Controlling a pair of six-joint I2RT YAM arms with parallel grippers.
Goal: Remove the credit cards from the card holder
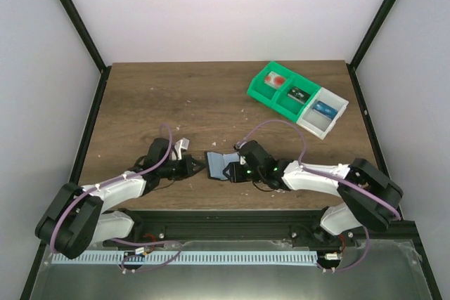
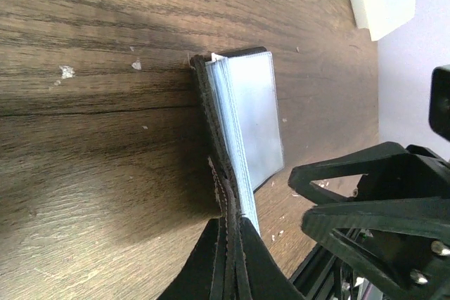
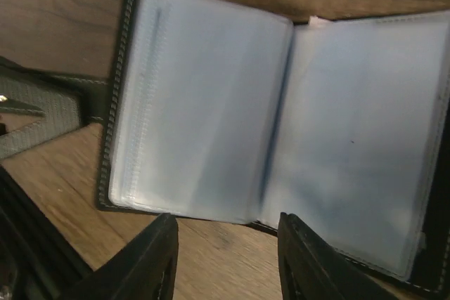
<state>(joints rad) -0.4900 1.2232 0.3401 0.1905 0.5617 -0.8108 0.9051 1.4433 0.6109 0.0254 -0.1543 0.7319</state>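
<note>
On counter, left hand pinched open holder's left cover; right hand, half-wide, hovered directly over pages.

The left arm lies low and extends rightward from its base. The left gripper points toward the centre, with its jaws pressed together on the edge of the card holder. The right arm is folded at the elbow and extends leftward at low height, with the right gripper facing the left one, tilted downward, its two fingers standing apart.
</note>
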